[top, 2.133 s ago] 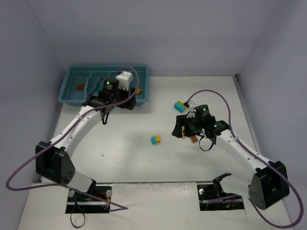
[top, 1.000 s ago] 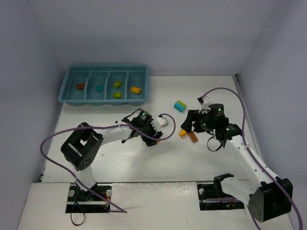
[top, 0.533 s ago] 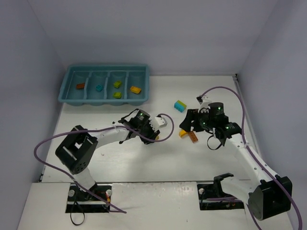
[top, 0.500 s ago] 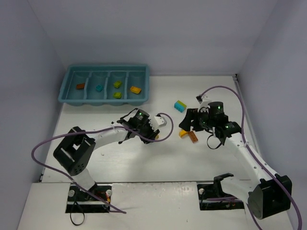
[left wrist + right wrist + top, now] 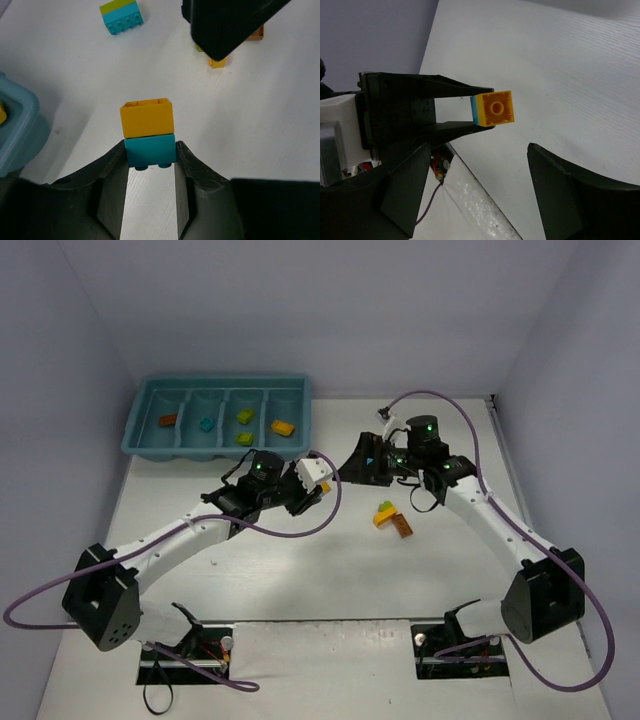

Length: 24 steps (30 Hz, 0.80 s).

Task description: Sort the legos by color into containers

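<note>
I have the left gripper (image 5: 151, 148) pinched in on a teal brick (image 5: 150, 152) with a yellow brick (image 5: 147, 117) stuck to its far side, held out just right of the tray (image 5: 200, 454), below its right end. The right gripper (image 5: 480, 175) faces that pair, jaws spread wide and empty. Loose bricks (image 5: 390, 517) lie farther right of the tray.

Left tool (image 5: 150, 151) raised teal-yellow stack (image 5: 148, 120); right tool (image 5: 479, 148) swung over, now facing it.
</note>
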{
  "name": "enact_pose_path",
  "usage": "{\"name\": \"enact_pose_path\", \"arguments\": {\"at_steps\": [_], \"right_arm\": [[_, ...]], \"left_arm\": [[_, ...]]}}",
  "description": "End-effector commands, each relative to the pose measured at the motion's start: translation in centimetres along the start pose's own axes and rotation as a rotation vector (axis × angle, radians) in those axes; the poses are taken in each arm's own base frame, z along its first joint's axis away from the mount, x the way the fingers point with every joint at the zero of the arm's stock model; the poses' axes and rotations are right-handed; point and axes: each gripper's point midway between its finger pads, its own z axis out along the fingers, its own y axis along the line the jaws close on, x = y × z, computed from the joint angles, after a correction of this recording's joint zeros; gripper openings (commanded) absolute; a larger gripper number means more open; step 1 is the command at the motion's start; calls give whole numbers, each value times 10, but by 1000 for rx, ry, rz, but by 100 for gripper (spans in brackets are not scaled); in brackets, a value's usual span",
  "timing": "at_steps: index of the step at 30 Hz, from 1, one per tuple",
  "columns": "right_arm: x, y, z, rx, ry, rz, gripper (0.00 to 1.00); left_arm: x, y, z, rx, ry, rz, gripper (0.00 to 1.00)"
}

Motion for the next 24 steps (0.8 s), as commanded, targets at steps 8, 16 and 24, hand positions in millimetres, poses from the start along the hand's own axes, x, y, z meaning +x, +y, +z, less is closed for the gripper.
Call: {"name": "enact_pose_path", "arguments": {"at_steps": [8, 16, 24], "right_arm": [[-13, 39, 16, -165, 35, -32, 74], [-15, 39, 26, -177, 45, -45, 70], [-3, 40, 33, -208, 96, -34, 67]], "left_arm": [[-62, 5, -29, -12, -175, 155, 20], [-59, -6, -32, 51, -157, 188, 20], [-62, -3, -33, 37, -169, 204, 20]]}}
